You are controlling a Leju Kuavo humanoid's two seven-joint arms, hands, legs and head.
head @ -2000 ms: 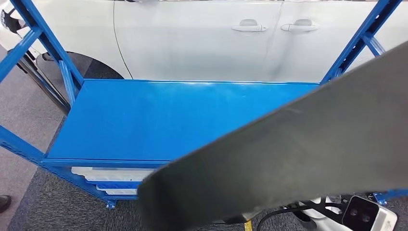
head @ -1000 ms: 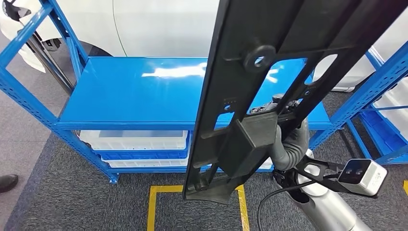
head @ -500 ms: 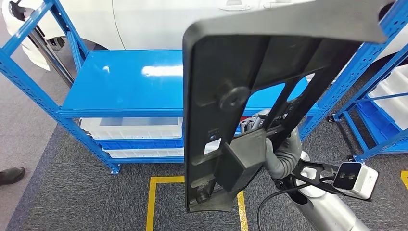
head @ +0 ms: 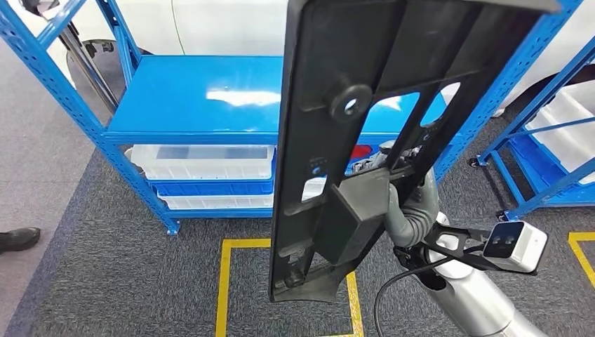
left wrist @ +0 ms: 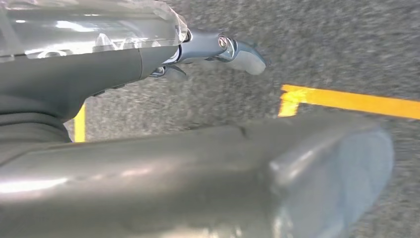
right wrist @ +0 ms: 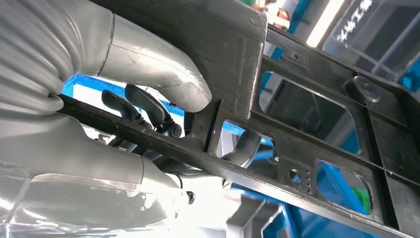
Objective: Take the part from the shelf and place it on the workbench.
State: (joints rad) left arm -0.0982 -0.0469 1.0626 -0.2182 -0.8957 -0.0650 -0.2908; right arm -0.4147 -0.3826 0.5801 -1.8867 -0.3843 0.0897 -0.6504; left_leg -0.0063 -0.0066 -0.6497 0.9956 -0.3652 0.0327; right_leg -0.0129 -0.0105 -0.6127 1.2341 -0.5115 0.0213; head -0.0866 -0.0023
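A long black plastic part [head: 365, 140] with cut-outs and a boxy block on it stands nearly upright in front of me, hiding much of the blue shelf [head: 203, 98]. My right hand [head: 410, 203] grips it from behind, low down beside the block. In the right wrist view the thumb presses the part's [right wrist: 317, 134] face while the dark fingers of the right hand [right wrist: 99, 64] curl behind a rib. My left hand [left wrist: 99, 74] hangs over grey carpet, holding nothing, fingers apart.
White bins [head: 203, 161] sit on the shelf's lower levels, and a white car [head: 231, 24] stands behind it. A second blue rack [head: 554, 140] stands at the right. Yellow tape [head: 224, 281] marks a square on the carpet. A person's shoe [head: 17, 239] is at the left edge.
The part swung from lying flat across my view to standing upright in my right hand. The whole scene has shifted, so the camera moved; the shelf now looks farther off.
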